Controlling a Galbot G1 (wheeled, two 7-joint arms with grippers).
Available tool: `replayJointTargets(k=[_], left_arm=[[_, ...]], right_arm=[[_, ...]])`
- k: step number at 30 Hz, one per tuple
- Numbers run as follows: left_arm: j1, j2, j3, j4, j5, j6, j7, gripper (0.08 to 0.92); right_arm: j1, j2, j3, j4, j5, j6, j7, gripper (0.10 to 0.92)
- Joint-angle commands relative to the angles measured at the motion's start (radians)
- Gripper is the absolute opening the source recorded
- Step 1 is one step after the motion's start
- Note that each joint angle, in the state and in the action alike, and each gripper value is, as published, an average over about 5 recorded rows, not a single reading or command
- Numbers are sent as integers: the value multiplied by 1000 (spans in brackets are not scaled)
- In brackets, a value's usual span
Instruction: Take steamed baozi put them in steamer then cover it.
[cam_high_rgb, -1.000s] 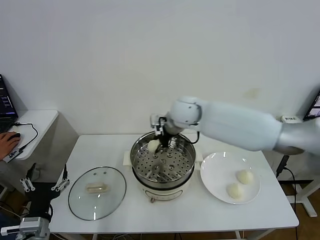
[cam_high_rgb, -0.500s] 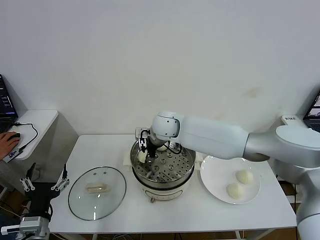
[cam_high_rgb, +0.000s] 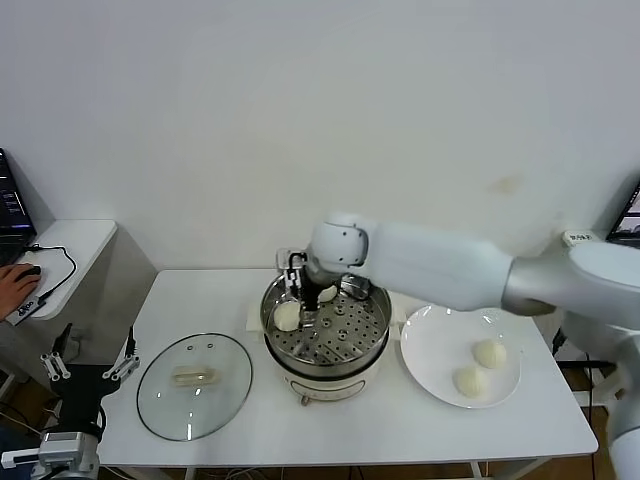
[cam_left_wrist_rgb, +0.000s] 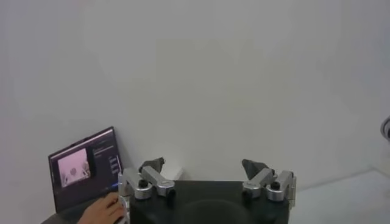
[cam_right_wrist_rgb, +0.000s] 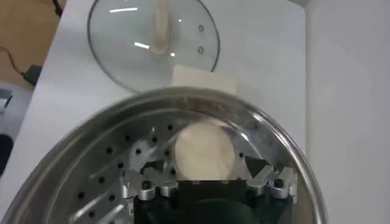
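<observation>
Right gripper (cam_high_rgb: 302, 290) hangs inside the steamer (cam_high_rgb: 372, 338), left-far part of the tray, fingers (cam_right_wrist_rgb: 152, 168) spread apart and gripping nothing. One steamed baozi (cam_high_rgb: 288, 316) lies free on the perforated tray just below and between the fingertips; smooth, round, cream-white. A second bun (cam_high_rgb: 327, 294) sits farther back, partly hidden. Two more rest on the white plate (cam_high_rgb: 432, 352), right of the shiny steel pot. Cover (cam_high_rgb: 194, 385), clear glass with metal rim, lies flat on the table (cam_high_rgb: 400, 430), left of the pot. Left gripper (cam_high_rgb: 90, 372) is parked low at the left, spread open.
</observation>
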Motion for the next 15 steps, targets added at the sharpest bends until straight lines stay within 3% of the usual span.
replayJointTargets(k=[1,9,15], left_arm=[[-4,5,7,0,-1,1,1,823],[-6,7,40,10,2,-2,1,823],[0,13,44,9,4,-2,0,823]], right_arm=[[179,-275,-21,157,-94,114,-215,823],[170,-610,-18,332,-186,203,-289,823],[-65,-790,141,377,-318,263,-311,823]])
